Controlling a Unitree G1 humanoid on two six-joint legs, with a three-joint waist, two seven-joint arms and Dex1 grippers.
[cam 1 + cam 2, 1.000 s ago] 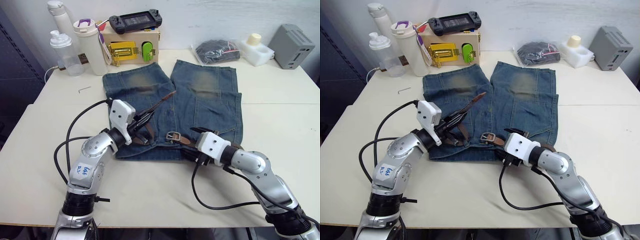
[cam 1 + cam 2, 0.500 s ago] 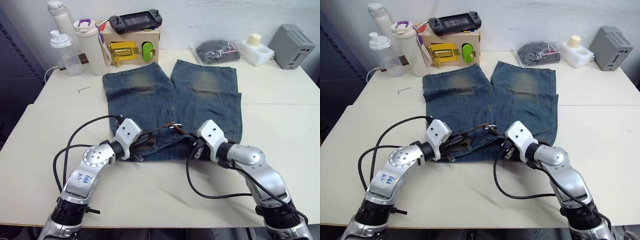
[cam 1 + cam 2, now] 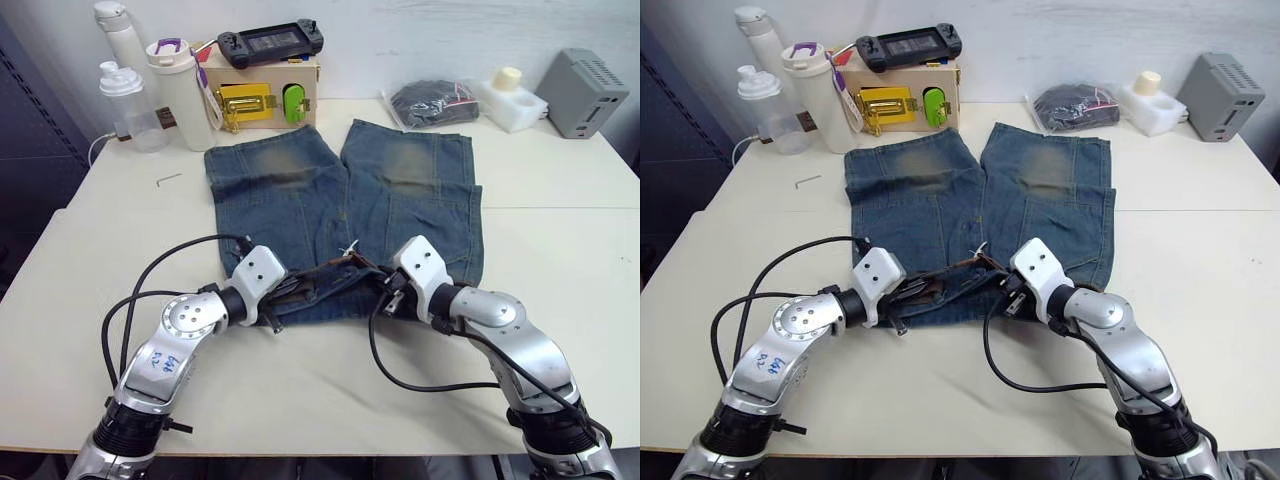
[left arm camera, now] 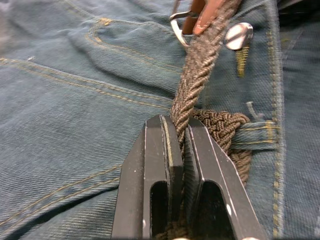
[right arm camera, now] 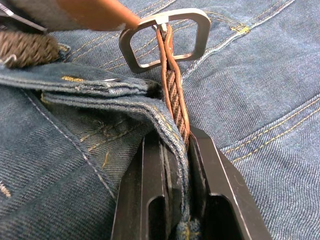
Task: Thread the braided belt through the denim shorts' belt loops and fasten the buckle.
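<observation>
While the faded blue denim shorts (image 3: 345,205) lie flat on the pale table (image 3: 560,250), waistband toward you, you've got both arms crowded at the fly. Your left gripper (image 4: 178,131) is pinched tight on the dark brown braided belt (image 4: 197,75), just past a blue denim belt loop (image 4: 252,134) where the braid bunches up, so the free end stays taut and aimed at the frame. Your right gripper (image 5: 175,142) is clamped on the belt strap along with the waistband edge right behind the silver rounded metal buckle (image 5: 165,37), which holds that frame steady and open. My read: threading looks nearly done, and fastening is what's left; mind the prong and the silver button (image 4: 238,36)
</observation>
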